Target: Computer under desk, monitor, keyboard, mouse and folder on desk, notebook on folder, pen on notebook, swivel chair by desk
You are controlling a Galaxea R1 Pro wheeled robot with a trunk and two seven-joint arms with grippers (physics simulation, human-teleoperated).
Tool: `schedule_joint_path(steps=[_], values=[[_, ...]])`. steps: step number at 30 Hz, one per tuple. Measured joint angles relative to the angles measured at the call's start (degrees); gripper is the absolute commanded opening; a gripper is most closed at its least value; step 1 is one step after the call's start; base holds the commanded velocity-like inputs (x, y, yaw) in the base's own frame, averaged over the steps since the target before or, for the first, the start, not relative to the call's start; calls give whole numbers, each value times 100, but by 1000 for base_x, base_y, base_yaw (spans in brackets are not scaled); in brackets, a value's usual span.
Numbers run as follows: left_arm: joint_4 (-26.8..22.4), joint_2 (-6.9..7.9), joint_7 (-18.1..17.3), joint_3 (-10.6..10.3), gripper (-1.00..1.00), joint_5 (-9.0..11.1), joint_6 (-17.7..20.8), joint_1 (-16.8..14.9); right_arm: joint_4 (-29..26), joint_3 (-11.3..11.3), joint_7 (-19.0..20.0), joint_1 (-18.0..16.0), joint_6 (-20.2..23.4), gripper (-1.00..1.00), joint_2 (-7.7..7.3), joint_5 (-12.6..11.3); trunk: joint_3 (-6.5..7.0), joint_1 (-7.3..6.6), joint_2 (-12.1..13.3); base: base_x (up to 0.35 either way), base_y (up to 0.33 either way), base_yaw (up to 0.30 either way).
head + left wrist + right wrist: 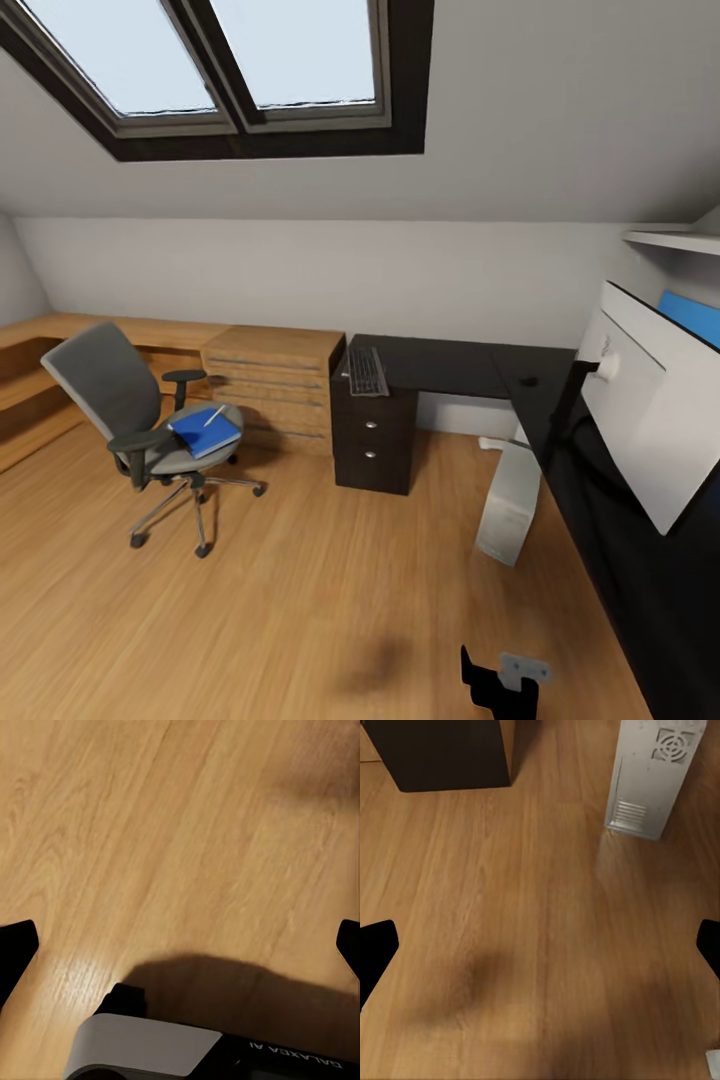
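Note:
The grey swivel chair [115, 405] stands on the wood floor at the left, apart from the black desk [450, 365]. On its seat lies the blue folder [205, 432] with the thin pen [214, 415] on top; I cannot make out the notebook. The keyboard [367, 371] and the small mouse [528, 381] lie on the desk. At the right the monitor [640, 410] stands on the desk, seen from its pale back. The computer [510, 500] [652, 776] stands on the floor by the desk. My left gripper [180, 945] and right gripper [540, 945] are open over bare floor.
A light wooden drawer unit [275, 385] and a low wooden bench [40, 380] run along the back wall. The desk's black drawer block [372, 435] [442, 754] has round knobs. A blue panel [693, 316] shows behind the monitor. A black part of my arm [500, 685] is low in the head view.

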Motion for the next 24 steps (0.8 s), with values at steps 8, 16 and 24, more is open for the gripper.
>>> schedule_joint_path(steps=[8, 16, 24], values=[[-1, -3, 30, 0, 100, -7, -3, 0, -4, 0, -2, 6, 6, 100, -8, 9, 0, 0, 0, 321, 0, 0], [-1, -7, 35, 6, 100, -9, -42, 0, -3, 6, -1, 8, -1, 100, 17, 10, 0, 0, 0, 321, 0, 0], [-1632, -25, 17, -28, 100, -63, -171, 2, -704, 31, -55, -6, -189, 100, 90, -18, 1, 0, 0, 321, -17, 0]])
